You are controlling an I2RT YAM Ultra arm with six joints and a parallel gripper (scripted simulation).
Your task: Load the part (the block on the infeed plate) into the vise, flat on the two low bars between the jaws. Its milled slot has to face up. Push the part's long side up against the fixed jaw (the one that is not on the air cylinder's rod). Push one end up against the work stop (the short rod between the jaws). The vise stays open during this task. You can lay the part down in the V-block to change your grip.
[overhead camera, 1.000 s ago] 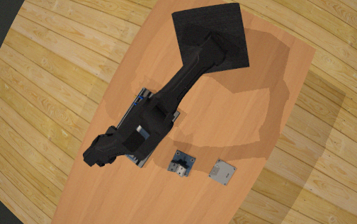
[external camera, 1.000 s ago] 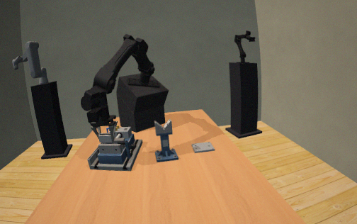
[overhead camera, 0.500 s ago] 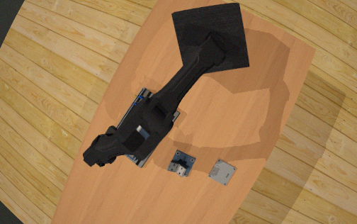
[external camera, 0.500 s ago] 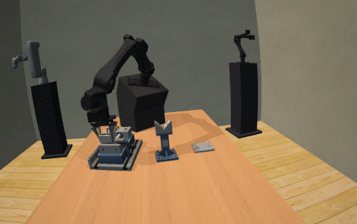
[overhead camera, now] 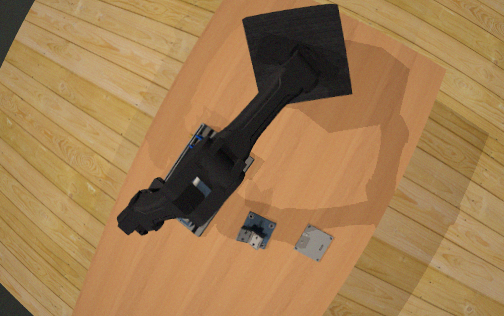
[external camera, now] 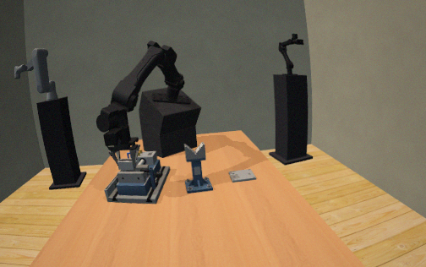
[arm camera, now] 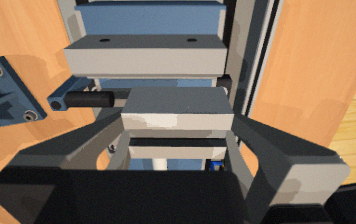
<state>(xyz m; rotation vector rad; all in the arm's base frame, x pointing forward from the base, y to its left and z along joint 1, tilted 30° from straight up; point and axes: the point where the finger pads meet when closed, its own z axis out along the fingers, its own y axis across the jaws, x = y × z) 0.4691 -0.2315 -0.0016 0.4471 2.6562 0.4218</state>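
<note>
Near the counter's (overhead camera: 280, 285) (external camera: 211, 232) (arm camera: 305, 65) left edge in the exterior view, your gripper (external camera: 125, 164) (arm camera: 177, 112) stood partly open, clamped on the block (external camera: 126, 165) (arm camera: 177, 100) above the vise (overhead camera: 201, 231) (external camera: 133, 188) (arm camera: 150, 20). You held it by its ends, likely to leave its long side free for the fixed jaw (external camera: 131, 177) (arm camera: 145, 61); a gap still showed there in the wrist view. The work stop (arm camera: 90, 99) pointed at one end; contact was unclear. Rightward stood the V-block (external camera: 195, 153) (overhead camera: 251, 237) (arm camera: 15, 102), handy for regripping, then the bare infeed plate (overhead camera: 314, 243) (external camera: 242, 175), nearer the right edge. The block looked grey, squared and paler along its side; its visible broad face showed no slot, so check which way that faced.

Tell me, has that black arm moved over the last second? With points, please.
No, not visibly: in the top and outside views, the black arm (overhead camera: 272, 117) (external camera: 139, 78) keeps its place above the vise (overhead camera: 200, 231) (external camera: 134, 188).
</note>
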